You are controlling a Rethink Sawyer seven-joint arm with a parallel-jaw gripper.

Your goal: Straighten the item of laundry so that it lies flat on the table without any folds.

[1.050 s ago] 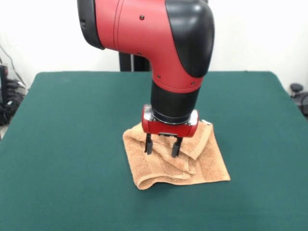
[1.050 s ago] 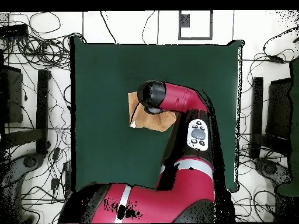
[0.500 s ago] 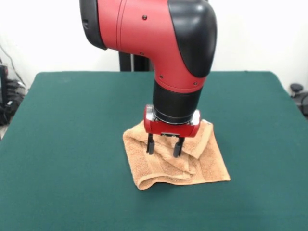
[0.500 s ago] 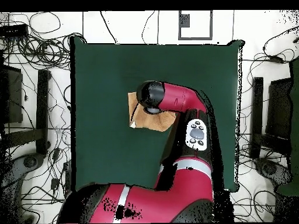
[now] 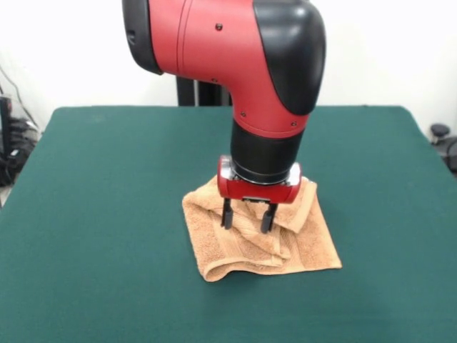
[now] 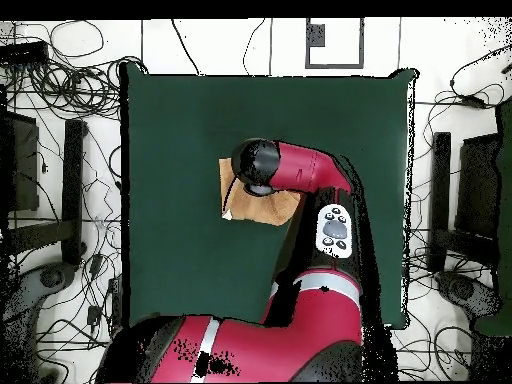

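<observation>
Your claw (image 5: 248, 218) is hanging wide open and empty over the rumpled towel (image 5: 307, 246) at mid-worktop (image 5: 107, 179); you're wanting one loose fold pinched, not the whole bunch.

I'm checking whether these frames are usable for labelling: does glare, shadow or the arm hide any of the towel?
Front view: even light, no glare; the gripper stands open over the folded towel, the arm covering its far edge. Overhead view: the arm hides most of the towel; the table is uniformly dark.
</observation>
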